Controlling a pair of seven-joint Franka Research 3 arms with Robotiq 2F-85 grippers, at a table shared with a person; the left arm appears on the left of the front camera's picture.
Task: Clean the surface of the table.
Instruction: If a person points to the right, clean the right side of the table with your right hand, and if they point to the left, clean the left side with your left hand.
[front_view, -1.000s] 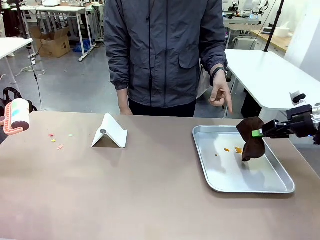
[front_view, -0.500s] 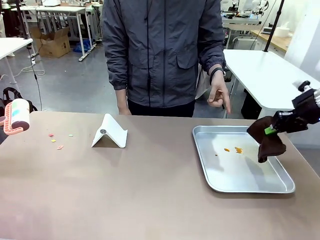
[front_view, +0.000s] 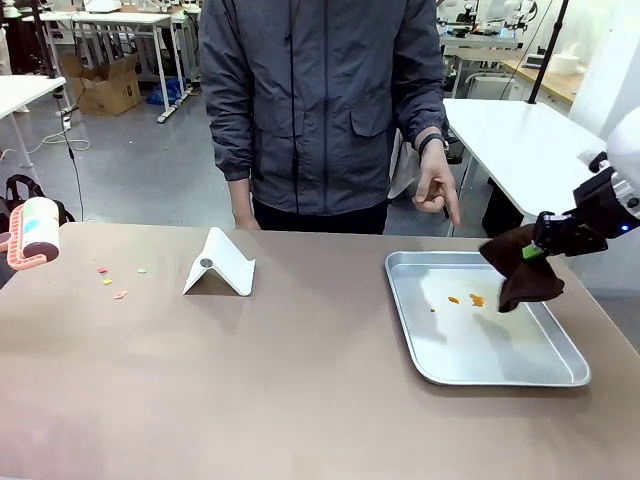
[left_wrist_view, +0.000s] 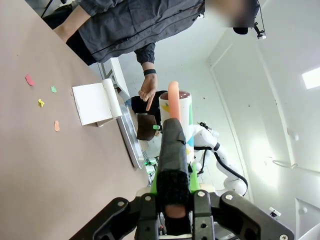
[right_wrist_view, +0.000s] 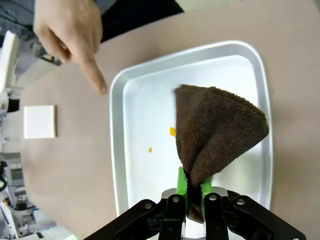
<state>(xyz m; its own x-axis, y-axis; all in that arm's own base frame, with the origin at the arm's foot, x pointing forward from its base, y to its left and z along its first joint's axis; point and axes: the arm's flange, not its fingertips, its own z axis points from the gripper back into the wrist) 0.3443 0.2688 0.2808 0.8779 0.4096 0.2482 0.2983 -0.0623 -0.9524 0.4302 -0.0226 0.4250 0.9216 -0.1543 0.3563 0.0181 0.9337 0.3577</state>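
Fingers (right_wrist_view: 180, 182) of the right gripper (right_wrist_view: 192, 186) are pinching a fold of the brown cloth (right_wrist_view: 220, 125), which fans out above the silver tray (right_wrist_view: 117, 150). A second ago the cloth hung low over the middle of the tray. It then swung out toward the right rim, and now it has come partway back, held higher over the tray's right side. The orange crumbs (right_wrist_view: 172, 131) lie where they lay, loose on the tray floor and clear of the cloth. I take this as a lift between wipes, with the tray's part of the job still unfinished.

On the other side, the left gripper (left_wrist_view: 172, 177) is clamped on the pink handle of the lint roller (left_wrist_view: 177, 107), which hovers at the table's left edge exactly as it did a second ago.

Farther out, the table (front_view: 300, 380) stretches wide and brownish under everything. Its left part carries a few coloured paper scraps (front_view: 108, 280), unmoved, just short of the white folded stand (front_view: 220, 265). Those scraps are probably also work left.

Beyond the far edge, the person's hand (front_view: 437, 190) points a finger down toward the tray.
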